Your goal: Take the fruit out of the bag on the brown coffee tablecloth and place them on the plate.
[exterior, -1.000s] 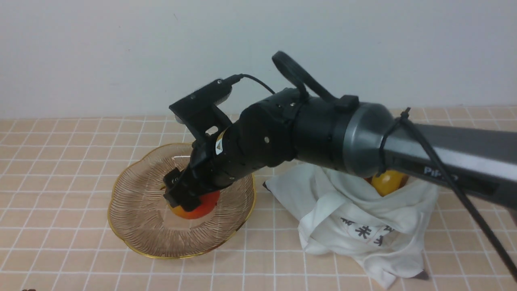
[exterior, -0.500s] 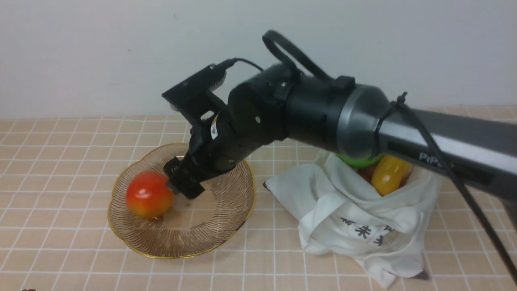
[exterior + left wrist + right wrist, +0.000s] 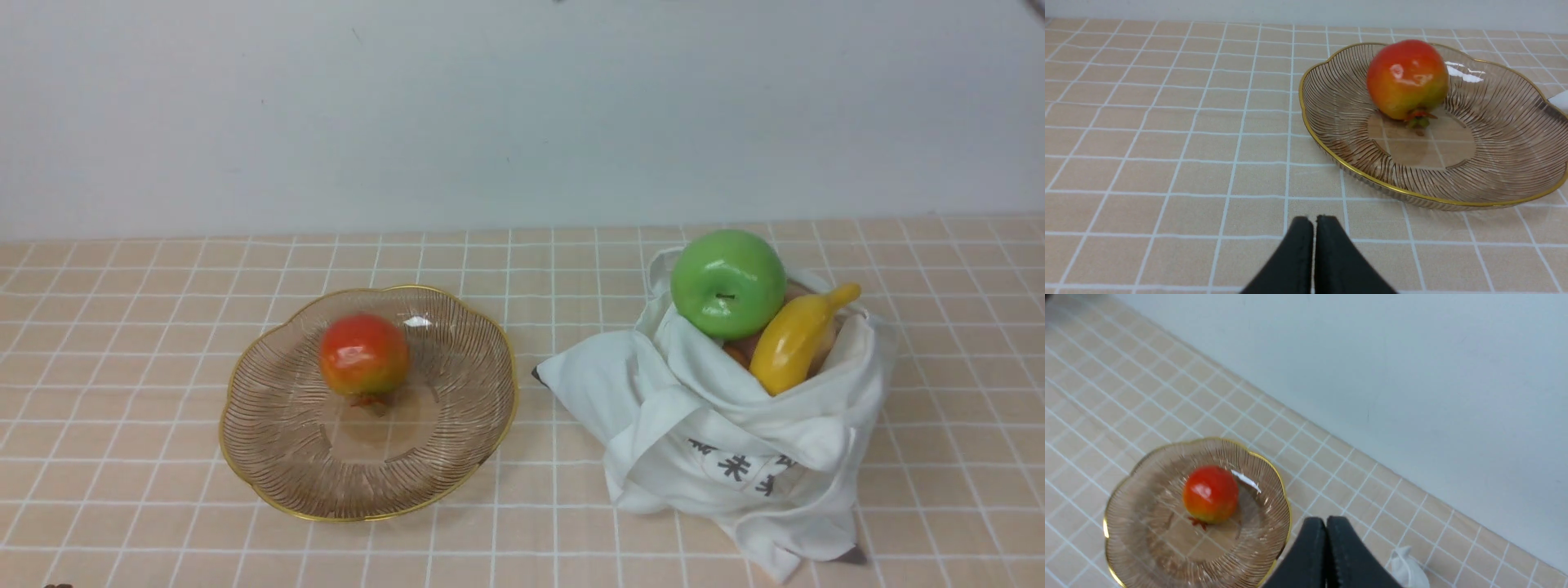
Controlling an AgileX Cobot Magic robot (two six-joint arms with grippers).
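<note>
Moved since the earlier frame: the pomegranate [image 3: 364, 354], from the left side of the plate [image 3: 269, 482] to nearer its back; the right arm, up and away from over the plate, almost wholly out of the front view.
Pomegranate: red-orange, alone on the plate, its small brown crown tilted down toward the robot's side.
Plate: clear ribbed glass with a scalloped gold rim, on the left part of the tablecloth [image 3: 555, 531].
Bag [image 3: 694, 392]: white cloth, slumped to the right of the plate and apart from it, black characters on its front.
Green apple [image 3: 728, 284]: in the bag's mouth, at the back left of the banana.
Banana [image 3: 796, 339]: yellow, also in the bag's mouth, leaning with one end up to the right.
Right gripper [image 3: 1326, 522]: fingertips together, nothing between them.
Left gripper [image 3: 1315, 222]: fingertips together, empty, above the tablecloth near the plate.
</note>
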